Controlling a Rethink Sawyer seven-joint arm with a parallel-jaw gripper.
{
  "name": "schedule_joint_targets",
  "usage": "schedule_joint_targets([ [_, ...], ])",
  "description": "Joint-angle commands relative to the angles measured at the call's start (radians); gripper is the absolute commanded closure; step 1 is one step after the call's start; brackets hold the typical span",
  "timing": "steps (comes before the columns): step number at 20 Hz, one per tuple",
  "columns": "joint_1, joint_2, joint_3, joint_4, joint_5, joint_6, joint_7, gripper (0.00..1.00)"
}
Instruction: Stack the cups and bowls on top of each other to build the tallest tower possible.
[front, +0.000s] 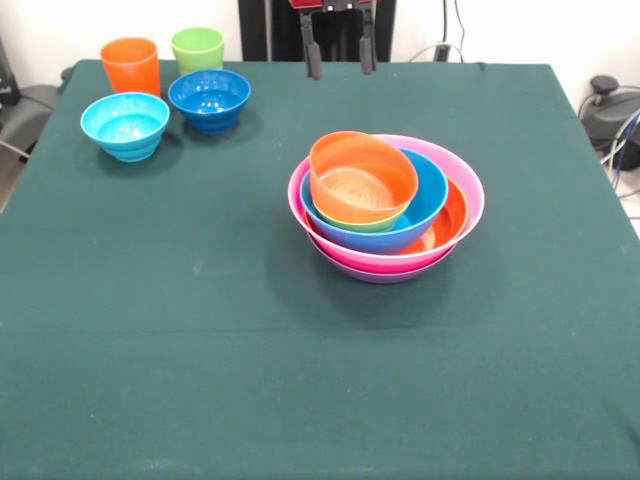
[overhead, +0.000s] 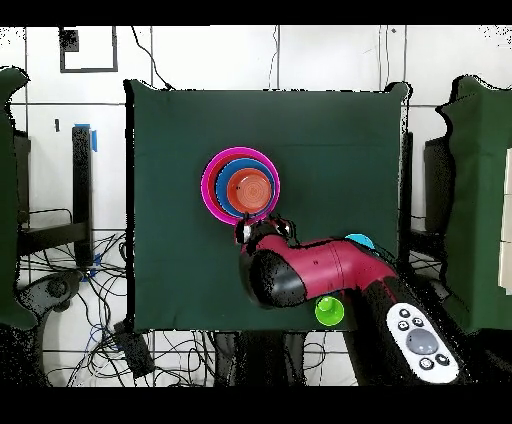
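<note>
The tower (front: 386, 205) stands right of the table's middle: a purple bowl at the bottom, then pink, large orange and large blue bowls, a small lime green one, and a small orange bowl (front: 362, 178) tilted on top. It also shows in the overhead view (overhead: 241, 185). The orange cup (front: 130, 65) and lime green cup (front: 197, 48) stand upright at the far left corner, with the light blue bowl (front: 125, 125) and dark blue bowl (front: 210, 98) in front of them. My gripper (front: 339, 55) hangs open and empty high above the table, behind the tower.
The green cloth covers the table (front: 200, 330). In the overhead view my arm (overhead: 310, 272) hides most of the cups and small bowls; the green cup (overhead: 330, 311) and a sliver of the light blue bowl (overhead: 360, 241) show. Cables lie round the table.
</note>
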Motion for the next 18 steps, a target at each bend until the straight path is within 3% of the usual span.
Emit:
schedule_joint_targets([
  [1,0.052,0.014,-0.119,0.131,-0.076,-0.133,0.111,0.0],
  [6,0.08,0.022,-0.189,0.15,-0.092,-0.236,0.095,0.0],
  [10,0.067,0.016,-0.173,0.167,-0.086,-0.245,0.082,0.0],
  [18,0.011,-0.001,-0.079,0.171,-0.05,-0.167,0.051,0.0],
])
